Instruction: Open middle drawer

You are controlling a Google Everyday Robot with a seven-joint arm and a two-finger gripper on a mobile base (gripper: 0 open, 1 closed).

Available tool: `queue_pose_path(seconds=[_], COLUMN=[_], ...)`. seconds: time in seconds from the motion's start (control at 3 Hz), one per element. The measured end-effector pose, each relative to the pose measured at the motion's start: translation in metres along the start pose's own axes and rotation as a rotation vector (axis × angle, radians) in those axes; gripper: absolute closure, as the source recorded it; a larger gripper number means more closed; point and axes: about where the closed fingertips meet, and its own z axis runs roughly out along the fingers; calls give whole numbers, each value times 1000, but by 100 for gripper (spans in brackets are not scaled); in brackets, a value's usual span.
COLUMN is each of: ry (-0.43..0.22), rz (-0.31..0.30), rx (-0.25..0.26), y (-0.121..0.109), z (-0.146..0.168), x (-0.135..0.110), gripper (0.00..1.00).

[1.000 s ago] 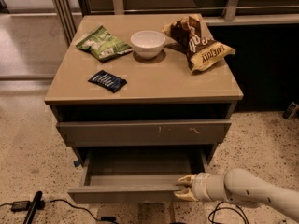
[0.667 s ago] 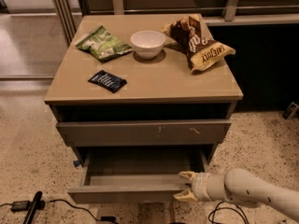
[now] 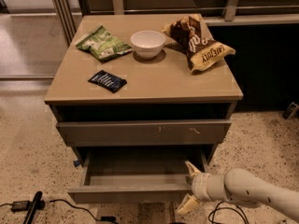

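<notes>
The middle drawer (image 3: pixel 133 194) is pulled out at the bottom of the grey-brown cabinet. Its plain front panel faces me and its flat grey inside (image 3: pixel 140 168) shows empty. My gripper (image 3: pixel 188 186) reaches in from the lower right on a white arm, at the right end of that front panel. It is open. One fingertip (image 3: pixel 191 167) is over the inside of the drawer and the other (image 3: pixel 184 205) is in front of and below the panel. Whether they touch the panel I cannot tell.
Above the open drawer is a closed, taller panel with pale scratches (image 3: pixel 145 132), and a dark gap under the cabinet top (image 3: pixel 154 85). On top lie a green bag (image 3: pixel 103 43), a white bowl (image 3: pixel 147 43), a brown chip bag (image 3: pixel 198 43) and a dark packet (image 3: pixel 107 80). Cables (image 3: pixel 28 204) lie on the floor at the left.
</notes>
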Motion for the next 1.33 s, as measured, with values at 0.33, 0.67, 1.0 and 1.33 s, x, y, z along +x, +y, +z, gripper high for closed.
queue_pose_path(seconds=[0.33,0.67,1.0,1.33], ry=[-2,-5,-9,-14], rz=[5,19,27,29], rx=[-1,3,8,15], y=[2,7,12,15], z=[-1,-6,-13,-19], x=[2,8,13,14], gripper=[9,32,55,78])
